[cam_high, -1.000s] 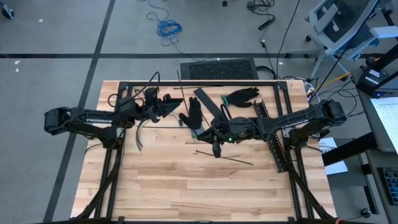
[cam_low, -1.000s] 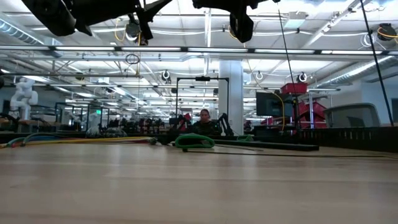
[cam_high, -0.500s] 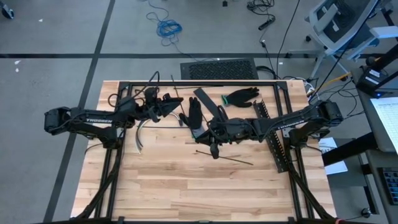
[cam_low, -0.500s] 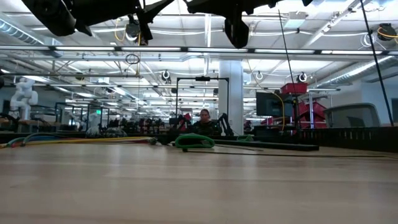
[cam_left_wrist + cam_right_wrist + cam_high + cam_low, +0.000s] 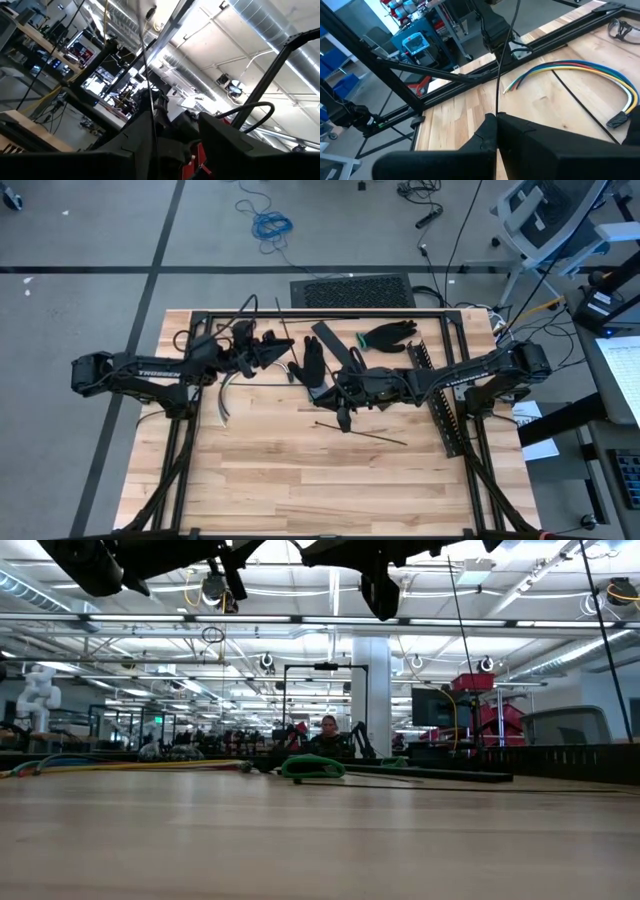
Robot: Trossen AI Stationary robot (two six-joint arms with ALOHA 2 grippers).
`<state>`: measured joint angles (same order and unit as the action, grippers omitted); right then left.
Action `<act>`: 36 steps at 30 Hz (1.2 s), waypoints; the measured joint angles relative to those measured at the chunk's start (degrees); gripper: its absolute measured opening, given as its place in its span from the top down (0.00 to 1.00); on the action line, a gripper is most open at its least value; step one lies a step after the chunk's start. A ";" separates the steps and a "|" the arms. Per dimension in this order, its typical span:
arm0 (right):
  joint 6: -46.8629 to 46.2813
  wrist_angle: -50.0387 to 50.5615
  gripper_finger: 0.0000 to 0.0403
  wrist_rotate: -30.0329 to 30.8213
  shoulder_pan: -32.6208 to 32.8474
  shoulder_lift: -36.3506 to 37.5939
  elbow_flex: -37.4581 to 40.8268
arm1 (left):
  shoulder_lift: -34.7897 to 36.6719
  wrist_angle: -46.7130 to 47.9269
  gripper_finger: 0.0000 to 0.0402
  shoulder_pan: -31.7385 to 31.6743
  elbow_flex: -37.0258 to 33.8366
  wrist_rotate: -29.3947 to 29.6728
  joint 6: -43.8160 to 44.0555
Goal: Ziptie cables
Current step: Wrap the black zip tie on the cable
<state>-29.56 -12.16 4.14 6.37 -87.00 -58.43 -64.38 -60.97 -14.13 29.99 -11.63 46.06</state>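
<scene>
The bundle of thin multicoloured cables (image 5: 580,70), yellow, blue, green, red and white wires curving together to a small dark connector, lies flat on the light wooden bench (image 5: 300,480) toward its left edge, inside the black metal frame (image 5: 330,315) that runs along the far side. In the high view the same bundle (image 5: 222,402) shows as a pale curve just beneath the left gripper. The left gripper (image 5: 283,350) hangs above the bench near the far edge, left of centre, and a thin black stick (image 5: 150,100) rises between its two dark fingers; how tightly they close on it cannot be told. The right gripper (image 5: 496,117) reaches over the middle of the bench, its fingers pressed together around a thin black stick (image 5: 506,50) that stands up from their tips. Two black work gloves (image 5: 308,360) lie between the arms near the far edge.
</scene>
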 joint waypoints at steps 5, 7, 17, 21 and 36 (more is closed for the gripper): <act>-0.10 0.02 1.00 0.09 -0.04 0.00 0.00 | 0.00 0.33 0.63 0.00 0.35 -0.13 -3.52; -0.49 0.04 1.00 0.15 -0.04 0.00 0.00 | 0.00 0.61 0.66 0.00 0.36 -0.14 -6.13; -0.84 0.01 1.00 0.28 -0.04 0.00 0.00 | 0.00 3.39 0.99 -0.40 0.40 1.05 -7.87; -1.28 -0.07 1.00 0.45 -0.07 0.00 0.00 | 0.00 3.19 0.99 -0.59 0.75 1.10 -7.52; 1.30 15.19 0.78 -4.55 1.03 3.37 0.13 | 0.02 13.91 1.00 -0.70 4.56 -3.32 -8.89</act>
<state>-28.26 3.03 -0.41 7.40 -83.63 -58.30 -64.36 -47.06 -14.83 34.54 -14.96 37.18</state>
